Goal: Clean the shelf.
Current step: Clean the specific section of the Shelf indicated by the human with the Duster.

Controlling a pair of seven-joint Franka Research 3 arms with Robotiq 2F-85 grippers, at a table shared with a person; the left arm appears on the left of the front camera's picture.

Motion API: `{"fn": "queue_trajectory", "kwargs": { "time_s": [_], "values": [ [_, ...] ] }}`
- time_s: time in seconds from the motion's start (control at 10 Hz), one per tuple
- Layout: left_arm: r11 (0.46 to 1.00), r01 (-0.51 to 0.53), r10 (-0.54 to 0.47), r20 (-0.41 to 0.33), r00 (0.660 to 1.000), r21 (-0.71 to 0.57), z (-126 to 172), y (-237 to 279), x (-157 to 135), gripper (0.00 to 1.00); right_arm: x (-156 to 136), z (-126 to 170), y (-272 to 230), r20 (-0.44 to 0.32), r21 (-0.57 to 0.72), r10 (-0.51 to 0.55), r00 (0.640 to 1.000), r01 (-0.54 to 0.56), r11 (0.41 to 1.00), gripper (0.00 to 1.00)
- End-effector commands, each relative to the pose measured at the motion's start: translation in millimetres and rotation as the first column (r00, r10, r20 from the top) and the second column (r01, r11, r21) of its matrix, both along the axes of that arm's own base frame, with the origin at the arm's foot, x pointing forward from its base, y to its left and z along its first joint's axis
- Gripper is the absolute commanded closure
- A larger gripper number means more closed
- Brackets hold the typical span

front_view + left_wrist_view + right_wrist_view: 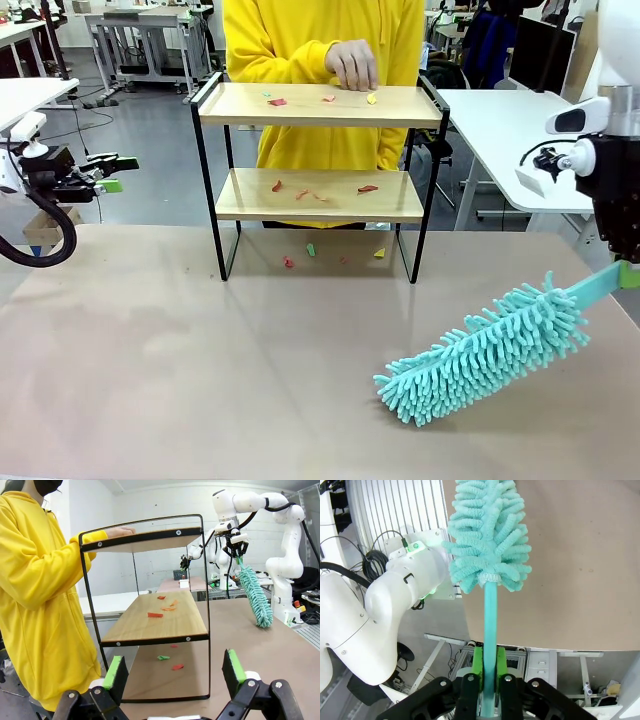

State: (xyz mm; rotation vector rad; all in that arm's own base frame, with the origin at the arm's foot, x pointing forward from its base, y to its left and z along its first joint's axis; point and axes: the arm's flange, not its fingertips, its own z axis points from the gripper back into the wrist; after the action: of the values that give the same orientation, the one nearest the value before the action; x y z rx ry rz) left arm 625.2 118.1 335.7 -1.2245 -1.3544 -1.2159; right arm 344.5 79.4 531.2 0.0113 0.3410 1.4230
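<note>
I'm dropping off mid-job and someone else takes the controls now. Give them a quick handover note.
Right gripper: shut on the teal duster handle, head down near the table, right of the shelf.
Left gripper: open, empty, at the shelf's left side.
Person's hand: resting on the top board.
Done: duster in hand.
Left: coloured scraps lie on both boards and on the table beneath; sweeping not yet started.
</note>
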Motion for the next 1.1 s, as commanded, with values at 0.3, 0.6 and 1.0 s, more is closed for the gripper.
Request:
{"fn": "queue_trajectory", "kwargs": {
  "time_s": [0.3, 0.6, 1.0],
  "values": [
    [1.0, -0.002, 0.002, 0.018, 1.0, -0.001, 3, 1, -1, 0.0, -32, 98, 5, 0.018, 0.213, -0.152, 0.988, 0.145, 0.966, 0.87],
    [1.0, -0.002, 0.002, 0.018, 1.0, -0.001, 3, 1, -1, 0.0, -53, 182, 46, -0.031, 0.28, -0.405, 0.914, 0.397, 0.874, 0.87],
    [1.0, -0.002, 0.002, 0.018, 1.0, -0.001, 3, 1, -1, 0.0, -55, 257, 115, -0.158, 0.452, -0.664, 0.731, 0.651, 0.61, 0.87]
  ]
}}
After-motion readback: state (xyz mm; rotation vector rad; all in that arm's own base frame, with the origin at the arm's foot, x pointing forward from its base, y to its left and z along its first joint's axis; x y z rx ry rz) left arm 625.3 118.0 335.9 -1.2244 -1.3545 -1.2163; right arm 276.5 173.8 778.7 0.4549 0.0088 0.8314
